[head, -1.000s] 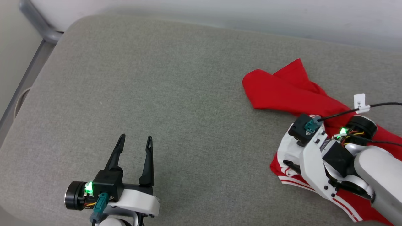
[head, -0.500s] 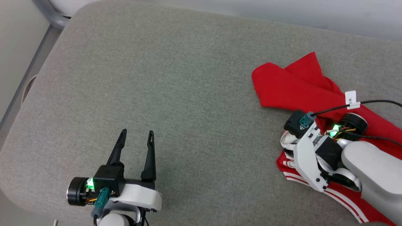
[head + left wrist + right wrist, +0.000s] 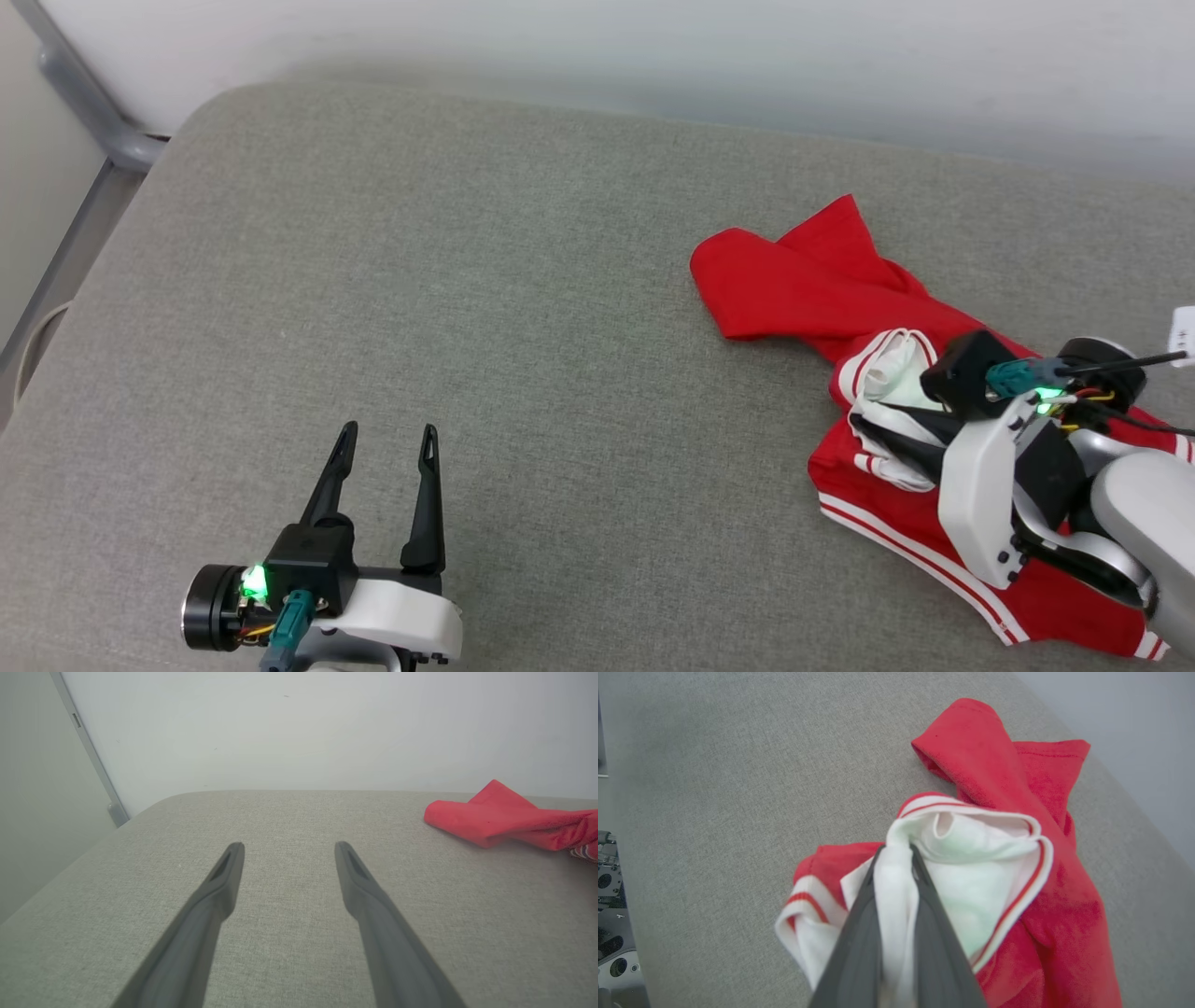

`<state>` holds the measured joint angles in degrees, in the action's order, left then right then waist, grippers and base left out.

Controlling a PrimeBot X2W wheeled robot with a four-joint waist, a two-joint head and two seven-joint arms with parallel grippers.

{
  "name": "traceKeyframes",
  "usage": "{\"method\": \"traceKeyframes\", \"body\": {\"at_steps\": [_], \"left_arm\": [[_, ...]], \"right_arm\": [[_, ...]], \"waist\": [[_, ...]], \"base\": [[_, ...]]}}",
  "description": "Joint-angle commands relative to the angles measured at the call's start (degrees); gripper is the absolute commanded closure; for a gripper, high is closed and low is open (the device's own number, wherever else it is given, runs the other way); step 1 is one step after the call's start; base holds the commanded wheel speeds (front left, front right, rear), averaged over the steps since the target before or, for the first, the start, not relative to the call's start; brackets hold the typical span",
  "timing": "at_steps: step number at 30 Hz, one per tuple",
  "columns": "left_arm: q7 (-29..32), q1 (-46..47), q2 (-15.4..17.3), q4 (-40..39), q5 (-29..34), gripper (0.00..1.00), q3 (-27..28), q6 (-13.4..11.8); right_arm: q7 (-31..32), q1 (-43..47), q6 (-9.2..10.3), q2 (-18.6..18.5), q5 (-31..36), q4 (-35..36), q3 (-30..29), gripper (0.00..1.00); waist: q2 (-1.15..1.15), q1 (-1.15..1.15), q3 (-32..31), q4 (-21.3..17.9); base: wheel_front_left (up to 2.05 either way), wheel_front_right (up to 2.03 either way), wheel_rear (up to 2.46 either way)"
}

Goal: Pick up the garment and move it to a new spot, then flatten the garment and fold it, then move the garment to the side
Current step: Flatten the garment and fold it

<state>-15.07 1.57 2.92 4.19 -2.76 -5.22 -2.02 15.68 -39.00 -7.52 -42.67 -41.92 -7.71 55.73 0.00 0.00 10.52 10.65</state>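
The garment (image 3: 794,289) lies crumpled at the right of the grey cushion, red with a white sleeve and red-and-white striped trim. My right gripper (image 3: 864,427) reaches into it from the lower right. In the right wrist view the gripper (image 3: 896,848) is shut on a fold of the white sleeve (image 3: 971,858), which bunches up around the fingers. The red body (image 3: 1017,788) trails beyond. My left gripper (image 3: 388,431) stands open above bare cushion at the lower left, far from the garment (image 3: 495,816), with nothing between its fingers (image 3: 219,891).
The grey padded surface (image 3: 467,280) spreads wide to the left of the garment. A pale wall (image 3: 653,47) runs behind it. A grey metal frame (image 3: 89,117) stands at the far left corner, and the cushion's rounded edge falls away there. A black cable (image 3: 1134,359) runs off my right wrist.
My right gripper has shut on the white sleeve and drawn it up, so the sleeve now bunches above the red cloth. The head camera has shifted. The left gripper stays open.
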Motion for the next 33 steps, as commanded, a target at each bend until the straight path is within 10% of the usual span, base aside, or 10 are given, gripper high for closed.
{"method": "traceKeyframes", "body": {"at_steps": [1, 12, 23, 33], "left_arm": [[-0.1, -0.6, 0.0, -0.2, 0.2, 0.0, 0.2, 0.2], [-0.1, 0.4, 0.0, -0.3, 0.0, 0.0, -1.3, 0.9], [-0.1, 2.6, -0.1, 0.2, -1.7, 0.0, -3.2, -0.1], [-0.1, 3.7, -0.1, 0.5, -2.4, 0.0, -4.0, -0.9]], "right_arm": [[0.2, 1.1, 0.06, -0.7, 0.6, 1.8, -1.4, 1.0], [8.4, -0.7, 0.06, 1.8, 2.3, 11.7, -1.4, 1.0], [11.0, -14.4, 0.07, 16.7, -1.2, -1.1, 16.2, 1.0], [16.6, -8.8, 0.06, 27.0, 4.3, -10.4, 17.6, 1.0]], "waist": [[0.0, 0.0, -0.7, -0.7], [0.0, 0.0, 0.0, 1.5], [0.0, 0.0, 3.7, 6.4], [0.0, 0.0, 5.2, 7.5]], "base": [[0.0, 0.0, 0.0], [0.0, 0.0, 0.0], [0.0, 0.0, 0.0], [0.0, 0.0, 0.0]]}}
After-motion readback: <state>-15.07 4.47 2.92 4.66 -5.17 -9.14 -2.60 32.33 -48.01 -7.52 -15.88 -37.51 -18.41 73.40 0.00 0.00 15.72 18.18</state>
